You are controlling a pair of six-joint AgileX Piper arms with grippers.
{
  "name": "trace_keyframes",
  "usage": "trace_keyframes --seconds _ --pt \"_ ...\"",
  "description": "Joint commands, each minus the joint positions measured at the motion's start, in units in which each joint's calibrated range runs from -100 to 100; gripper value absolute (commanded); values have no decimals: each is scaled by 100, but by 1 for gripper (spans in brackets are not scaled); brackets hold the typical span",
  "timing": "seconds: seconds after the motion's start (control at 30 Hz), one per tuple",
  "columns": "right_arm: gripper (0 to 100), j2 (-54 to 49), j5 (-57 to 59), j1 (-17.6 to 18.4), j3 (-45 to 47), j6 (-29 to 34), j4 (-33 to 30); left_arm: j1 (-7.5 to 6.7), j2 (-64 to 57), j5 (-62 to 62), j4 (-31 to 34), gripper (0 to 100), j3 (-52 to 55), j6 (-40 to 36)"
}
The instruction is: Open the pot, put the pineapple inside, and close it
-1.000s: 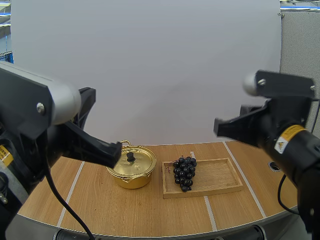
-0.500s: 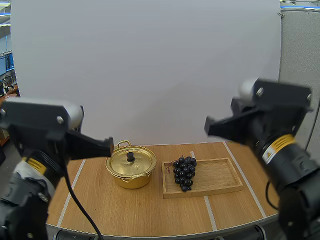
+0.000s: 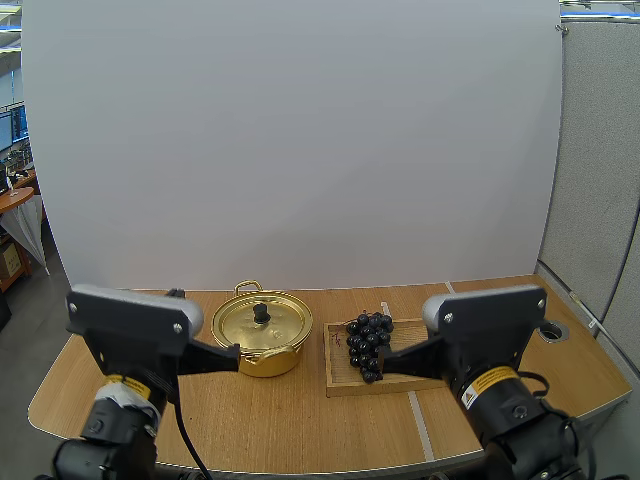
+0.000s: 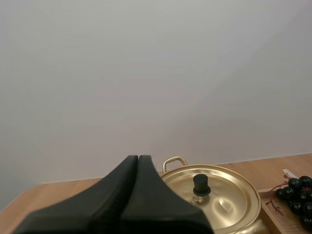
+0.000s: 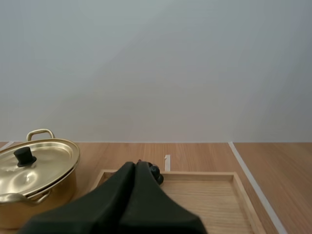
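A gold pot (image 3: 262, 340) stands left of the table's centre, its lid with a black knob (image 3: 261, 313) on. To its right a bunch of dark grapes (image 3: 369, 345) lies at the left end of a wooden tray (image 3: 440, 355). No pineapple is visible. My left gripper (image 3: 236, 350) is shut, its tip just left of the pot. In the left wrist view its fingers form one wedge (image 4: 138, 159) beside the lid (image 4: 219, 195). My right gripper (image 3: 383, 356) is shut in front of the grapes. In the right wrist view it makes a dark wedge (image 5: 135, 165) hiding most of the bunch (image 5: 155, 173).
White tape lines (image 3: 420, 425) mark the wooden table. A round hole (image 3: 552, 330) sits near the table's right edge. The tray's right part (image 5: 209, 195) is bare.
Both arms have come down from high in the view to low near the table's front. The pot, tray and grapes have not moved.
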Motion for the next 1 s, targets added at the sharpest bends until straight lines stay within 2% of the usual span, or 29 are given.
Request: trace_keyframes --seconds 0.0,0.13,0.27,0.43,0.53,0.63,0.73,0.97 --pt "0 -37 -399 -19 848 -17 286 18 -26 -964 66 0 1011 -52" --pt "0 -37 -73 -109 848 -17 663 94 -26 -1292 66 0 1011 -206" --pt "0 -37 423 -178 848 -17 927 92 -26 -762 66 0 1011 -643" --pt "0 -37 1635 -196 848 -46 927 92 -26 46 66 0 1011 -648" --pt "0 -37 1635 -214 848 -308 927 92 -26 499 183 0 1011 -671" --pt "0 -37 1635 -239 848 -597 927 92 -26 857 472 0 1011 -1025" --pt "0 -37 1635 -239 848 -597 927 92 -26 871 514 0 1011 -1214" --pt "0 -37 1635 -241 848 -562 927 92 -26 926 537 0 1011 -1066"
